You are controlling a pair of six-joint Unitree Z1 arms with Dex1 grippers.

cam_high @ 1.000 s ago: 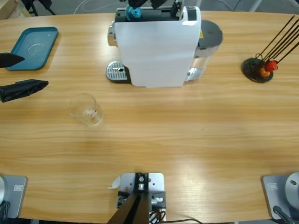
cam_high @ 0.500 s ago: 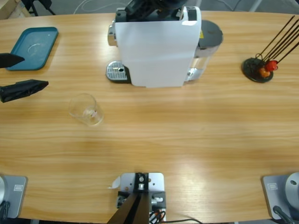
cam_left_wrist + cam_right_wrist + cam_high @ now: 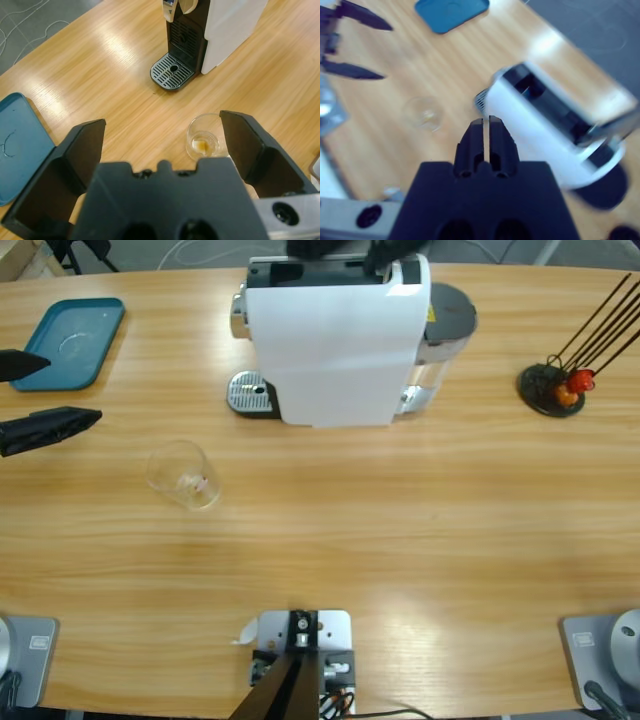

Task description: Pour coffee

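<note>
Up top, the dark arm over the machine [image 3: 335,340] is pulling back toward the far edge, while the left gripper [image 3: 25,398] is barely drifting at the table's left edge. Its jaws are sitting wide apart, and the glass [image 3: 183,475] is standing upright to its right and a bit nearer the camera, clear of the drip tray [image 3: 250,395], with just a brownish trace of coffee [image 3: 202,145] in the bottom. I'm guessing the left arm is the closer one, since the right gripper [image 3: 485,131] is hanging high over the machine, jaws pressed together, empty.
</note>
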